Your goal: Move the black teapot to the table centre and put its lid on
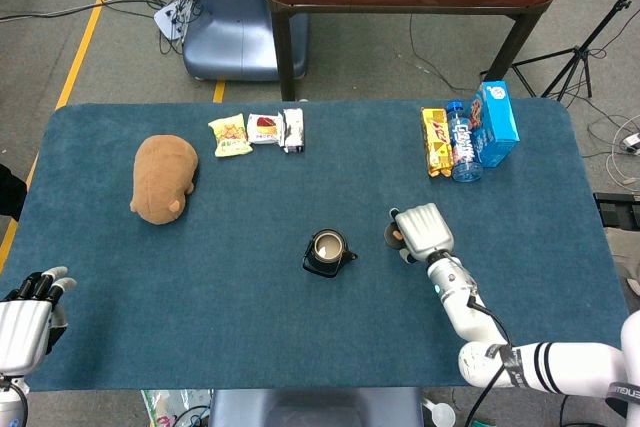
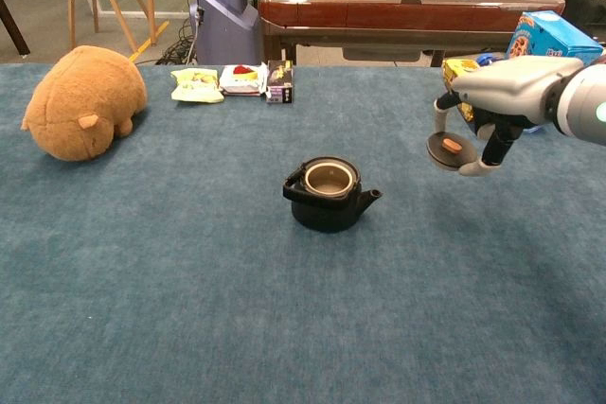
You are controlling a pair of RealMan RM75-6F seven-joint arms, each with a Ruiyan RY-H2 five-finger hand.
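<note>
The black teapot (image 1: 326,252) (image 2: 329,194) stands open-topped near the middle of the blue table, spout pointing right. My right hand (image 1: 421,232) (image 2: 502,96) holds the round lid (image 2: 448,150) (image 1: 393,237) pinched from above, lifted off the cloth to the right of the pot. The lid has a small orange knob. My left hand (image 1: 28,312) is held in the air by the near left corner of the table with its fingers apart and nothing in it; the chest view does not show it.
A brown plush toy (image 1: 163,178) (image 2: 83,101) lies at the left. Snack packets (image 1: 257,131) (image 2: 232,80) sit at the back centre. A yellow bag (image 1: 434,141), a bottle (image 1: 463,144) and a blue box (image 1: 495,123) stand at the back right.
</note>
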